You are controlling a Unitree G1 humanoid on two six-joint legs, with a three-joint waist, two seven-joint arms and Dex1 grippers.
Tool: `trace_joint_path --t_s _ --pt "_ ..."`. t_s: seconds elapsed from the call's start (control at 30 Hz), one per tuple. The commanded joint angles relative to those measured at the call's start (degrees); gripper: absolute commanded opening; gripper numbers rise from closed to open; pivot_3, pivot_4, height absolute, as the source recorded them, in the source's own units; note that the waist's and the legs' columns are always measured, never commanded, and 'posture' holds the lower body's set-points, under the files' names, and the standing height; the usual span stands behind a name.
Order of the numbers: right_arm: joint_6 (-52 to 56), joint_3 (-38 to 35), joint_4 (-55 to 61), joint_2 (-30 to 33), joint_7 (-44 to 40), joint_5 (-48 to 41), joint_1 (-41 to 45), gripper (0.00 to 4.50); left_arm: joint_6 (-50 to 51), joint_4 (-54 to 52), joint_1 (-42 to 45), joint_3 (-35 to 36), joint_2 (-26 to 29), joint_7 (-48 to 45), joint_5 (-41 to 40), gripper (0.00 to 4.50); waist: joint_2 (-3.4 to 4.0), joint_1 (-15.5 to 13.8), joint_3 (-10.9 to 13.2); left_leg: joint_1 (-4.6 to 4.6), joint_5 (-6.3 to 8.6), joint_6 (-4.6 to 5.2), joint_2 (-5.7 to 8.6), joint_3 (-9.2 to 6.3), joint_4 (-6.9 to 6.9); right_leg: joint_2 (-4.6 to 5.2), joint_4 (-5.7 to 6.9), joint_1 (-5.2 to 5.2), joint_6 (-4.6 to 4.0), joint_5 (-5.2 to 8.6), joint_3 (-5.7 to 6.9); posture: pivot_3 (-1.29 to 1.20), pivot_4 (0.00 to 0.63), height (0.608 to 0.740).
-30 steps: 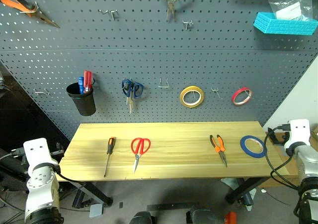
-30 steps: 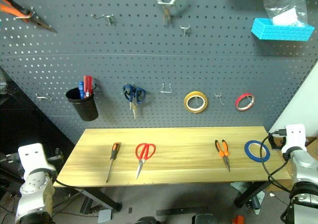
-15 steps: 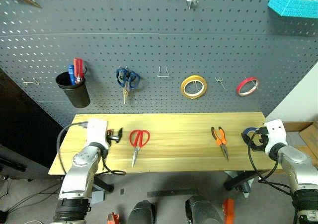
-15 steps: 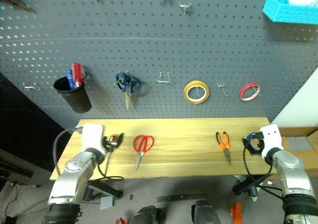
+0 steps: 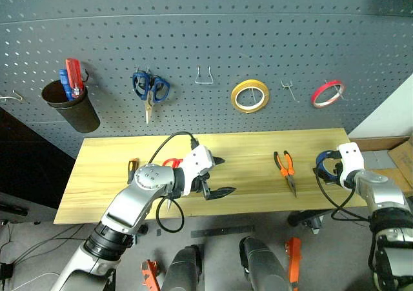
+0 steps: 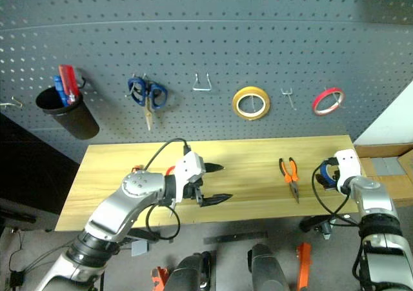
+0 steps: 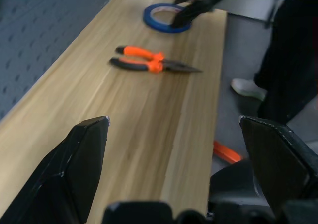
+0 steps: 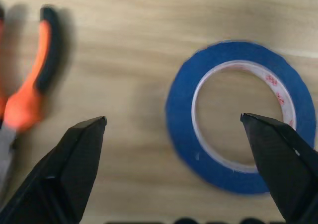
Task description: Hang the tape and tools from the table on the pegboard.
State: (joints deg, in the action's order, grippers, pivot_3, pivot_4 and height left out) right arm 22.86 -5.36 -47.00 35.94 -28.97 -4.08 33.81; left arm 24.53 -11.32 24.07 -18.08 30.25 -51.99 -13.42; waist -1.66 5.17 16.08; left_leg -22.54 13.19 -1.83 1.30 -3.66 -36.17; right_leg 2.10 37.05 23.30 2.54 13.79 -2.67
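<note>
A workshop: a grey pegboard (image 5: 206,52) of hung tools and tape rolls above a wooden table (image 5: 251,181).

Both head views look forward and down from above the near edge at the long light wooden bench (image 5: 258,175) and dark grey perforated pegboard (image 5: 258,46). The left wrist view looks rightward along the bench; the right wrist view looks closely down at the flat blue ring-shaped tape roll (image 8: 242,137), which both show.
</note>
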Motion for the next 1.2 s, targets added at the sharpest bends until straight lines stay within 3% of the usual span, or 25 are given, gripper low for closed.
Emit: trace_joint_path --t_s 0.03,0.23,0.43,0.57,0.87,1.07,1.2 --pt "-3.8 0.7 -9.9 1.1 -1.2 2.0 4.7 4.5 -0.7 -1.2 1.9 -0.3 -0.6 -1.3 0.0 4.49 0.0 -0.1 0.5 -0.06 0.01 0.01 0.0 -0.04 0.0 0.0 -0.01 0.02 -0.05 -0.03 0.04 -0.09 0.328 0.74" --pt "-4.9 1.6 -22.0 1.2 -2.4 4.1 11.4 4.5 0.5 -2.5 3.0 0.0 -0.2 -2.4 -0.3 4.49 -0.12 -0.3 1.6 -0.38 0.12 0.18 0.02 -0.06 0.0 0.08 -0.04 0.28 -0.1 -0.06 0.11 -0.04 0.34 0.74" --pt "-3.5 3.0 -26.0 1.0 -5.3 5.7 12.8 4.5 0.7 -3.0 2.9 0.3 0.6 -3.4 -0.1 4.49 -0.22 -0.5 1.7 -0.4 0.15 0.19 0.03 -0.12 -0.01 0.1 -0.06 0.28 -0.09 -0.06 0.15 -0.03 0.333 0.74" --pt "-3.3 3.6 -26.5 0.4 -5.4 7.0 12.4 3.57 0.3 -2.5 3.2 0.5 0.8 -3.5 0.1 4.5 -0.21 -0.5 1.7 -0.38 0.15 0.18 0.03 -0.17 -0.11 0.1 -0.01 0.24 -0.08 -0.06 0.18 -0.02 0.319 0.74" --pt "-7.8 7.8 -25.2 -2.6 -3.4 11.0 9.3 0.47 -0.3 -2.3 3.4 1.8 0.9 -3.7 -0.2 4.5 -0.54 -0.5 1.5 -0.38 0.15 0.17 0.04 -0.43 -0.58 0.09 0.0 -0.01 -0.01 -0.09 0.31 -0.03 0.289 0.74" --pt "-8.9 6.3 -20.8 -3.1 -3.9 9.3 7.0 0.38 -1.5 -1.8 3.5 2.5 0.1 -3.1 -0.4 4.5 -0.73 -0.5 1.4 -0.36 0.15 0.17 0.04 -0.58 -0.79 0.07 0.0 -0.08 0.17 -0.2 0.28 -0.06 0.276 0.74" --pt "-7.5 4.9 -5.8 -0.1 -5.1 7.7 1.4 0.38 -1.9 -1.5 4.5 3.0 -1.1 -2.9 -1.0 4.5 -0.69 -0.6 1.4 -0.39 0.15 0.17 0.03 -0.64 -0.77 0.06 0.03 -0.06 0.14 -0.21 0.33 -0.09 0.269 0.74"
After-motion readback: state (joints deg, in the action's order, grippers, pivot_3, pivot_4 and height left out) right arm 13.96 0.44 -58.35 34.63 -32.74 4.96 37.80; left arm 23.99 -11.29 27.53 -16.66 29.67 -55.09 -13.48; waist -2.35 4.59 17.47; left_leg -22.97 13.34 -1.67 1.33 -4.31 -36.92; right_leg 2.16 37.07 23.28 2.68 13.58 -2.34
